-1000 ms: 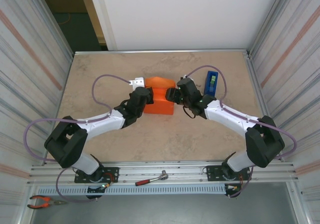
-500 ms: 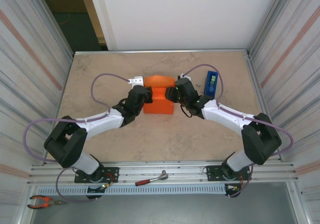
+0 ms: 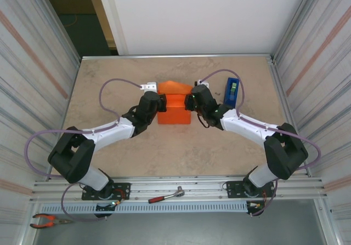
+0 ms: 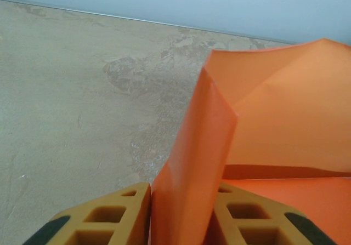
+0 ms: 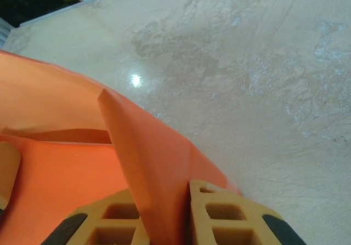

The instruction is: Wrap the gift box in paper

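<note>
- Item: the paper (image 3: 174,112), orange, lying mid-table (image 3: 109,75) between our two arms, with a blue tape dispenser (image 3: 231,91) near its right side.
- Gift box: hidden; we judge it sits under the folded sheet.
- Left gripper (image 4: 184,201): jaws pinched on an upright side flap of the paper.
- Right gripper (image 5: 164,201): likewise clamped on the opposite flap.
- Progress: top covered; both end flaps stand unfolded, the far flap is raised, and no tape is on it.
- Orientation: body near-square, no clear long axis; open ends face left and right, far flap peaks toward the back wall.
</note>
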Motion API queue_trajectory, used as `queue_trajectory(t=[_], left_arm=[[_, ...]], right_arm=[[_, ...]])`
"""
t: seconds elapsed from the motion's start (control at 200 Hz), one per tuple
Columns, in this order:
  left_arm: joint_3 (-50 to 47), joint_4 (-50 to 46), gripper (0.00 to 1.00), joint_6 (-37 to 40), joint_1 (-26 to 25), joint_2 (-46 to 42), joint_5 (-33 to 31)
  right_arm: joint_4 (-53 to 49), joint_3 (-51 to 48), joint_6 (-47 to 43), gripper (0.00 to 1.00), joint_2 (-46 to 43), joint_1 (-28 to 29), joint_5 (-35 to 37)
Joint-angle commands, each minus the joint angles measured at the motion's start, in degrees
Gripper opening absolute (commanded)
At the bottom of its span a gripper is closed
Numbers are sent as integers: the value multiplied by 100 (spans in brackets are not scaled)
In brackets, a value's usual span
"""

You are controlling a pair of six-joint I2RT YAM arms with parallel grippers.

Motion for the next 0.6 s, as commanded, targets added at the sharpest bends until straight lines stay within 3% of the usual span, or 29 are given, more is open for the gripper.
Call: queue_trajectory(t=[0.0,0.301,0.596], left_arm=[[226,-163,32,230,9,-129,264],[317,-98,47,352,53,-171,412],[338,-37,48,422,70,219,216]], right_arm=[[-517,130,-290,0,140,-1,97],[-610,120,-267,0,47,-6,139],[-592,-11,-118,2,41,-24,78]])
